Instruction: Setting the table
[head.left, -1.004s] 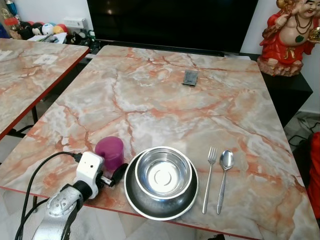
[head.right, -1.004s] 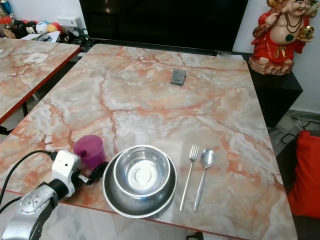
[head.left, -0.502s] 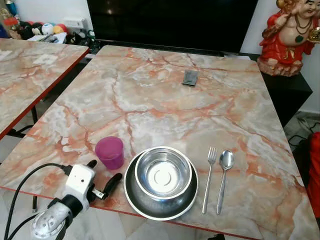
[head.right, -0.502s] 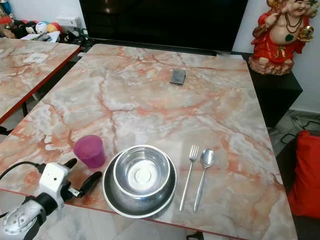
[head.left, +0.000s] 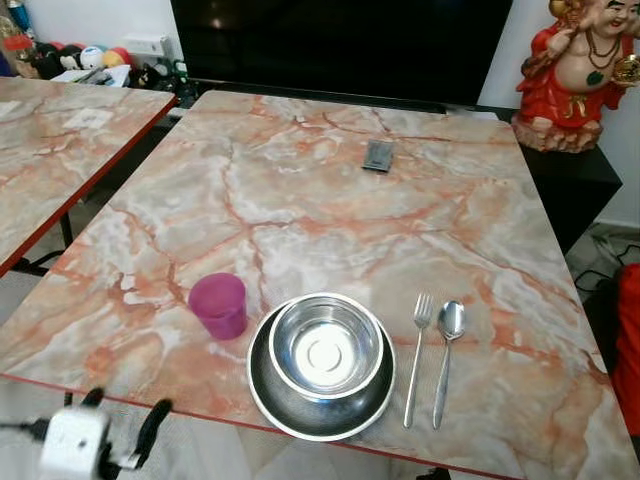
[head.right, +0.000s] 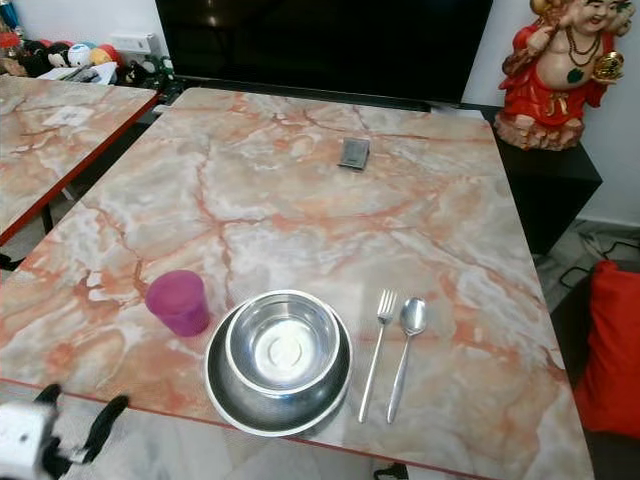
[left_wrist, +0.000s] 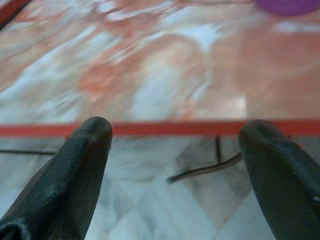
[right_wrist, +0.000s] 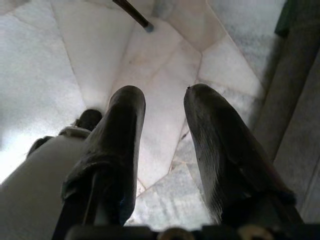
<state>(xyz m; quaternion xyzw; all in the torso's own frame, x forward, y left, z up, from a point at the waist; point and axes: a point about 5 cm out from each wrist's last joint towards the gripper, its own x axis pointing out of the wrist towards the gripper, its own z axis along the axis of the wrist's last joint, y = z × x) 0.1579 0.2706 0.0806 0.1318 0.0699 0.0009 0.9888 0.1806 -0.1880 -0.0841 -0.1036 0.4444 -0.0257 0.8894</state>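
Our left gripper (left_wrist: 175, 150) hangs just past the near edge of the desk (head.left: 330, 200), at about 7 o'clock from the bowl; its jaws are spread wide and grasp nothing. Through the left wrist camera we look between the two black fingers (left_wrist: 75, 175) at the red desk edge and the pale tiled floor (left_wrist: 165, 210) beneath it. Our right gripper (right_wrist: 162, 125) hangs idle over the floor, its jaws parted with a narrow gap and nothing between them.

On the desk, the purple cup (head.left: 219, 305) stands upright near the front edge, at 9 o'clock from the bowl and just beside the plate's rim. The steel bowl (head.left: 327, 345) sits inside the darker steel plate (head.left: 300, 408). At 3 o'clock from the bowl lie the fork (head.left: 418, 350) and the spoon (head.left: 447, 355), side by side, handles pointing toward the near edge.

Farther off, at 12 o'clock, a small dark flat object (head.left: 378, 156) lies on the desk. A red figurine (head.left: 575, 75) stands at 2 o'clock on a black stand, and a second marble desk (head.left: 60, 140) is at 10 o'clock.
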